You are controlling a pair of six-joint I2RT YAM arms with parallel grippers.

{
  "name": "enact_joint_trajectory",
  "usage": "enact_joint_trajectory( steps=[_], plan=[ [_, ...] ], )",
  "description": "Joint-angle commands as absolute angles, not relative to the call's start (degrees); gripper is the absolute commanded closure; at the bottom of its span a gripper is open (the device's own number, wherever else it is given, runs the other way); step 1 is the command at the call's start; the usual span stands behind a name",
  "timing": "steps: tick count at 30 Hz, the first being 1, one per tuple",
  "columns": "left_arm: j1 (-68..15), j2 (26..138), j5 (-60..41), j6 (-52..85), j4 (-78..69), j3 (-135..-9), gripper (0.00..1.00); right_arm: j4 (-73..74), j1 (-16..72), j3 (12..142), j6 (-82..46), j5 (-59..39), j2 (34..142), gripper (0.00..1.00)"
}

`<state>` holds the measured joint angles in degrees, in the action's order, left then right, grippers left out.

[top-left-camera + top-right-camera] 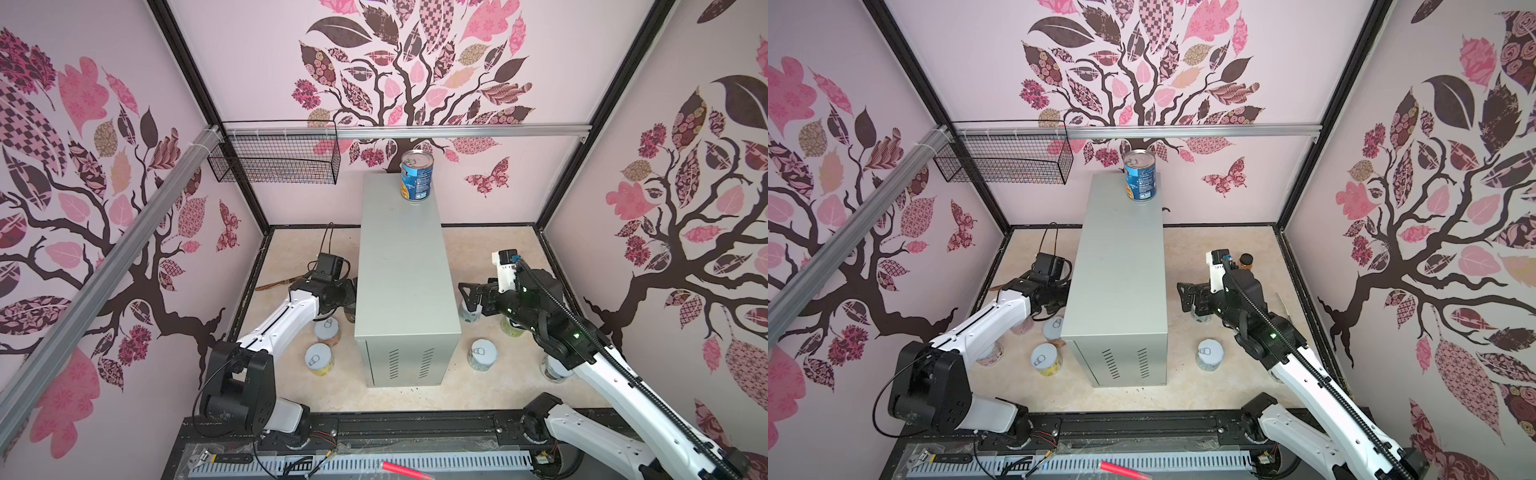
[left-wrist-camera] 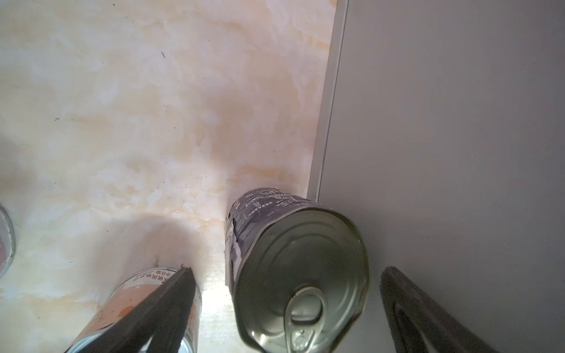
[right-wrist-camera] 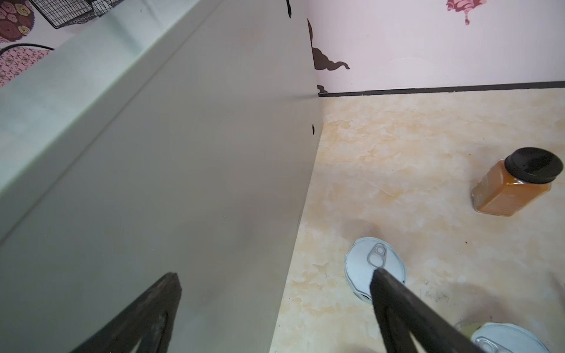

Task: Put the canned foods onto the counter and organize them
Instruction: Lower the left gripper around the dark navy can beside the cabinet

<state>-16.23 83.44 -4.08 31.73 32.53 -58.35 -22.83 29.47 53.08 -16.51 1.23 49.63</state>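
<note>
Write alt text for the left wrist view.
A tall dark-labelled can with a metal pull-tab top stands on the marbled floor beside the grey counter, seen between two open black fingers. A shorter orange-labelled can sits partly behind one finger.

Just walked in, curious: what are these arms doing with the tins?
They are moving tins onto the grey counter. One tall blue tin stands at its far end. The left pincer is open at a dark tall tin beside the counter; the right pincer is open and empty. Short tins wait on the floor.

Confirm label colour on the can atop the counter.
Can: blue label, yellow near base; best in a top view.
</note>
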Motion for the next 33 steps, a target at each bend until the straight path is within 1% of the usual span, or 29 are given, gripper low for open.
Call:
enact_joint_trajectory(
  steps=[1, 11, 21, 27, 33],
  plan=[
    [-17.27, 84.33, -4.64, 31.8, 30.79, -60.65, 0.02, -21.13, 29.28, 53.01, -16.44, 0.83, 49.55, 0.0],
    [-20.04, 86.67, 3.79, 31.06, 33.35, -61.36, 0.02, -20.34, 29.32, 52.04, -16.83, 0.0, 48.78, 0.0],
    [-19.99, 84.71, 12.98, 34.01, 34.5, -59.2, 0.02, -19.82, 29.34, 51.81, -17.01, -0.67, 48.16, 0.0],
    [-19.95, 84.13, 16.14, 34.69, 34.61, -58.89, 0.08, -19.54, 29.28, 51.42, -17.09, -0.88, 47.89, 0.0],
    [-19.12, 83.66, 17.01, 34.5, 34.27, -58.32, 0.21, -19.49, 29.3, 51.41, -17.07, -0.97, 47.64, 0.0]
  ],
)
